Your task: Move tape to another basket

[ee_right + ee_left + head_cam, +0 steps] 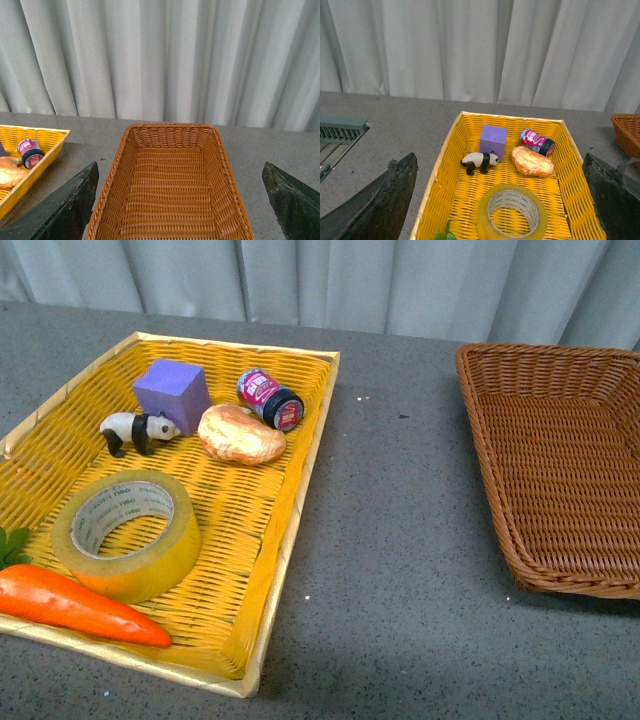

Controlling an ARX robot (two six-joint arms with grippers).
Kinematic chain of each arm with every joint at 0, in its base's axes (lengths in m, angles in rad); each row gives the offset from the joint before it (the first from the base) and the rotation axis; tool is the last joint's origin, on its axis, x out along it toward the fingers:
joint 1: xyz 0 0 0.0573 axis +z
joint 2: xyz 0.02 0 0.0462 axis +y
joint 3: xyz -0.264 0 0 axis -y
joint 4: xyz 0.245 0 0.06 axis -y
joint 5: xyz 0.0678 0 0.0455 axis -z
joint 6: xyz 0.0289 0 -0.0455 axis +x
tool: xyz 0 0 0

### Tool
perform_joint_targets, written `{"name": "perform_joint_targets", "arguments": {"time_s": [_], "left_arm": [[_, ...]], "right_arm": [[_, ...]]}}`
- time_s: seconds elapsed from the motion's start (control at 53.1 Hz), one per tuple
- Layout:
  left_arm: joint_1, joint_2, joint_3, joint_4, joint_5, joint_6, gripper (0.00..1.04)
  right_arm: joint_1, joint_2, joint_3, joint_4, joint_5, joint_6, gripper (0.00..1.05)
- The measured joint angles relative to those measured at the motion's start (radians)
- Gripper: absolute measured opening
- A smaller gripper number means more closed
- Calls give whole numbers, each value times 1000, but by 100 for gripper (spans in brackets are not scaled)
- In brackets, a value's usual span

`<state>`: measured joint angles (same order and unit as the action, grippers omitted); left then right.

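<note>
Ideally, lower your left tool [498,162], jaws apart, onto the tape [127,533], one finger inside its ring, then carry it to the basket [497,470]; right tool [180,165] likewise spread.

The tape [155,560] is being seen as glossy, translucent yellowish film wound on a matt white core that looks like card. The basket [560,450] is being shown as brown woven wicker, ribbed and faintly shiny. The tray [250,540] is being shown as bright yellow weave with a smooth pale edging. A smooth, shiny plastic look is being given by the carrot [70,608] and the panda [138,430], while the purple block [173,392] is being seen as matt. The table [400,570] is being shown as grey, speckled and matt, and the curtain [400,280] as soft pleated cloth.
</note>
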<state>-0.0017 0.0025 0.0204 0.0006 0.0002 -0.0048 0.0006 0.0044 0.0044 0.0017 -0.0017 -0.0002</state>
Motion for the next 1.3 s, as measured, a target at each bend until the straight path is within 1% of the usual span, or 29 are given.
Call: {"name": "perform_joint_targets", "arguments": {"time_s": [0.923,0.942,0.999,1.055,1.112,1.149,1.243,1.3], "left_arm": [[0,0,0,0,0,0,98],[0,3,1,-3,1,-3,98],[10,64,31,-104,18,-26,98],[14,131,33,-107,18,-39,98],[15,197,36,-78,31,-68,98],[10,254,42,-31,27,-79,98],[-10,465,80,145,3,-124,98],[-19,587,102,231,11,-146,98]], "right_arm": [[0,0,0,0,0,0,96],[0,0,0,0,0,0,96],[0,0,0,0,0,0,96],[0,0,0,0,0,0,96],[0,0,0,0,0,0,96],[0,0,0,0,0,0,96],[0,-1,0,0,0,0,96],[0,-1,0,0,0,0,96]]}}
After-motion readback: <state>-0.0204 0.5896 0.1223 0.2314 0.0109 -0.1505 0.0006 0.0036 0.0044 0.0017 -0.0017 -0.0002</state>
